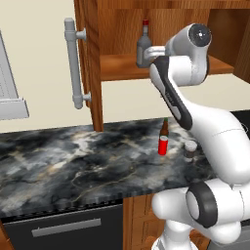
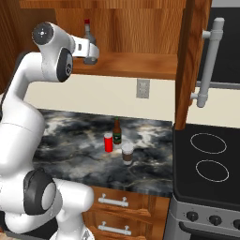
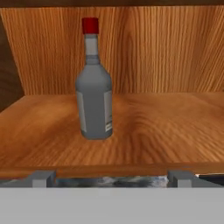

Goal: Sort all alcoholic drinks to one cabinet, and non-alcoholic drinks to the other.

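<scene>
The grey glass bottle with a red cap (image 3: pixel 94 87) stands upright on the reddish-brown wooden cabinet shelf (image 3: pixel 166 127) — at twelve o'clock of the end effector (image 3: pixel 111 177), whose jaws are spread apart, gripping nothing.

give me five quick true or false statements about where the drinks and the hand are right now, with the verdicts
1. The grey bottle with the red cap stands upright on the cabinet shelf. True.
2. The hand is shut on the grey bottle. False: it is open, and the bottle stands free on the shelf.
3. The red can is on the cabinet shelf. False: it stands on the marble counter.
4. The beer bottle, the red can and the lidded cup stand close together on the counter. True.
5. The beer bottle lies on its side. False: it is upright.
</scene>
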Available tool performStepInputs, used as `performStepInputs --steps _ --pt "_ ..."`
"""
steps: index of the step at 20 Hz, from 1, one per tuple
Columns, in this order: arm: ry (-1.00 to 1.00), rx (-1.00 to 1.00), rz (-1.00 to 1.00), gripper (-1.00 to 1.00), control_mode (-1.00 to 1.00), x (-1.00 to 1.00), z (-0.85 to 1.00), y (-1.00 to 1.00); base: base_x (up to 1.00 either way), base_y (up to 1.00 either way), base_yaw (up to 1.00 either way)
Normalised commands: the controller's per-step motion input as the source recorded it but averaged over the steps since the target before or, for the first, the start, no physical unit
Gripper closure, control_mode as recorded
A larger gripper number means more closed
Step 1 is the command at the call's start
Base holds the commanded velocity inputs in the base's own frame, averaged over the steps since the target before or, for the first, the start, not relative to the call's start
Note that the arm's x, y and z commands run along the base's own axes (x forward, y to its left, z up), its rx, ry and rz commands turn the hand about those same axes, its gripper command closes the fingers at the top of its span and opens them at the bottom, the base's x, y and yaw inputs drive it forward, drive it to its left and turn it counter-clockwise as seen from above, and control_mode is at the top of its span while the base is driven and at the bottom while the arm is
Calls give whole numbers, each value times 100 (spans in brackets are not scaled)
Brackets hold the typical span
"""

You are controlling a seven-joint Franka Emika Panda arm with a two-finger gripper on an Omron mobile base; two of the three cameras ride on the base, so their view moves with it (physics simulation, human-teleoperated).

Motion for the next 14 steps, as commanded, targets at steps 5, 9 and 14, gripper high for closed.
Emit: performStepInputs --steps 5,9,14 --pt "13 0 0 -100 -100 -21 -35 0 0 0 0" --pt "13 0 0 -100 -100 -23 -40 -2 0 0 0" --pt "13 0 0 -100 -100 -16 -45 0 0 0 0"
